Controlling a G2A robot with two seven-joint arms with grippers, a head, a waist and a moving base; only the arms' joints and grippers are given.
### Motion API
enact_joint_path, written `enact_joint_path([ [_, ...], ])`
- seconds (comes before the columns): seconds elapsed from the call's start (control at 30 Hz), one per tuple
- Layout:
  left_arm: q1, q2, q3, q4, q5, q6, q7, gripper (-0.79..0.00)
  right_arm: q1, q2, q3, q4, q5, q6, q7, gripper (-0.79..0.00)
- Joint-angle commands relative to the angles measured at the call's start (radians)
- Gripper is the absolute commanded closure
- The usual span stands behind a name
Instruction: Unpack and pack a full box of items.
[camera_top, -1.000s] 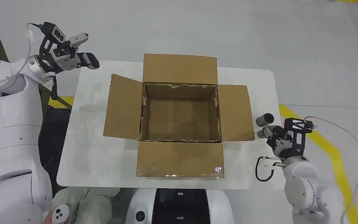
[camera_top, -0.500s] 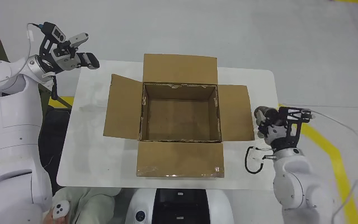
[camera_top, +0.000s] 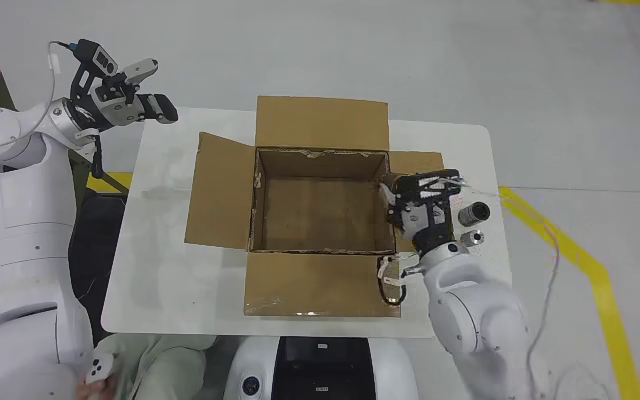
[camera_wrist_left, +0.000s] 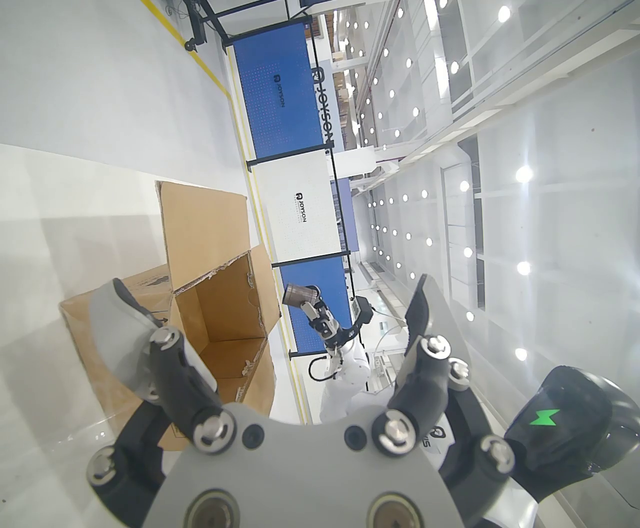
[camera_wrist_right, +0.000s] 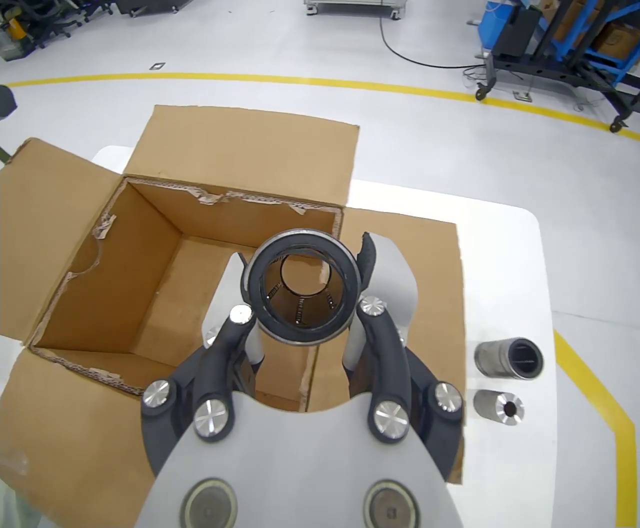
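An open cardboard box (camera_top: 320, 214) with its four flaps spread stands in the middle of the white table (camera_top: 160, 250); its inside looks bare. My right gripper (camera_top: 412, 203) hangs over the box's right edge, shut on a hollow metal cylinder (camera_wrist_right: 304, 294) with a black rim, held above the box's right inner corner. Two more metal cylinders (camera_wrist_right: 507, 358) (camera_wrist_right: 498, 407) lie on the table right of the box's right flap. My left gripper (camera_top: 150, 108) is open and holds nothing, raised over the table's far left corner; its wrist view shows the box (camera_wrist_left: 215, 310).
The spread flaps (camera_top: 218, 192) cover much of the table around the box. Bare table surface lies to the left of the box. Yellow floor lines (camera_top: 560, 250) run beside the table's right side.
My right gripper has moved left from the table's right edge to over the box's right edge, carrying the metal cylinder. The left arm has kept still.
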Motion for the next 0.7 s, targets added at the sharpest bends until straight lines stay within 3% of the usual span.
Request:
enact_joint_path([
  [0.0, 0.0, 0.0, 0.0, 0.0, 0.0, 0.0, 0.0, -0.785, 0.039, -0.006, -0.044, 0.039, 0.001, -0.003, 0.011, 0.0],
  [0.4, 0.0, 0.0, 0.0, 0.0, 0.0, 0.0, 0.0, -0.785, 0.266, -0.062, -0.258, 0.287, 0.046, -0.003, 0.068, 0.0],
  [0.67, 0.0, 0.0, 0.0, 0.0, 0.0, 0.0, 0.0, -0.785, 0.391, -0.108, -0.337, 0.461, 0.146, 0.013, 0.054, 0.0],
])
